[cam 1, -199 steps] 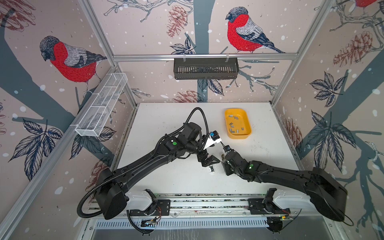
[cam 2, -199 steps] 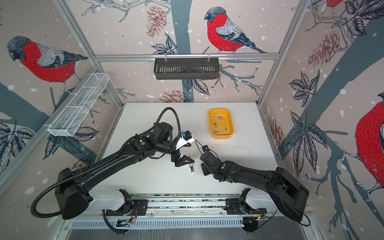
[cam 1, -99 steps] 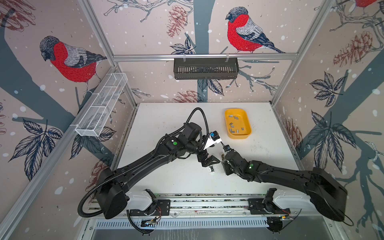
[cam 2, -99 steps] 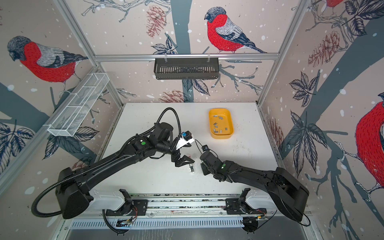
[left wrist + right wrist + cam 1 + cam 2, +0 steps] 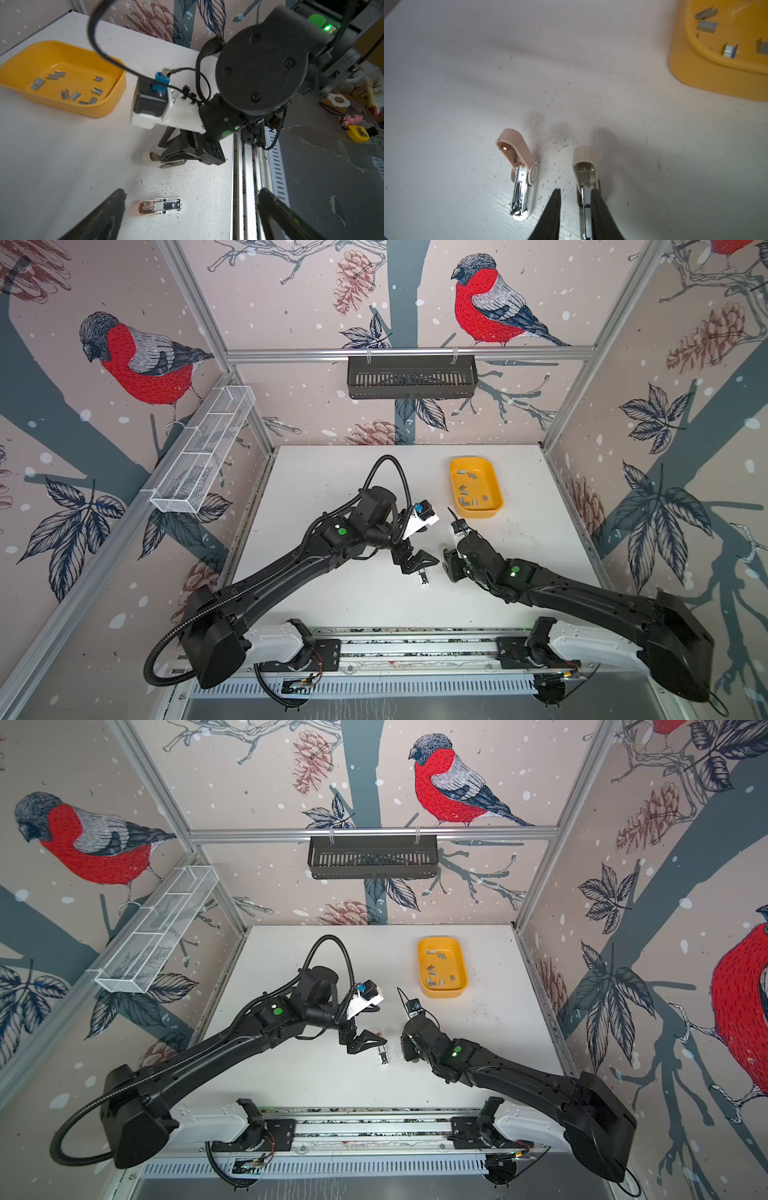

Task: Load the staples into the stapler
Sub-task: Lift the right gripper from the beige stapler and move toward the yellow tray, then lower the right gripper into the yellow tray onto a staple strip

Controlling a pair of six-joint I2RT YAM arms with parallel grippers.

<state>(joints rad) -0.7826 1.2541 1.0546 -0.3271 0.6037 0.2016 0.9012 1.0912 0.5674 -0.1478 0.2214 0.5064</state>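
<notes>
Several grey metal staple strips (image 5: 471, 489) lie in the far yellow plastic tray (image 5: 497, 506); left gripper (image 5: 192, 192) gapes over the pink mini stapler (image 5: 521, 178); right gripper (image 5: 575, 190), barely parted, is raised clear above the cream mini stapler (image 5: 584, 164), which stays on the table.

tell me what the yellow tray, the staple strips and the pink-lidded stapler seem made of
Yellow tray: likely moulded plastic, glossy, soft highlights on its rounded rim.
Staple strips: metal, dull grey, crisp folded edges.
Pink-lidded stapler: seemingly matte plastic shell over a bright, mirror-like metal track.

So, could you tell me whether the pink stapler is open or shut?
Open: the pink stapler lies with its lid swung up and its metal staple channel exposed.
</notes>
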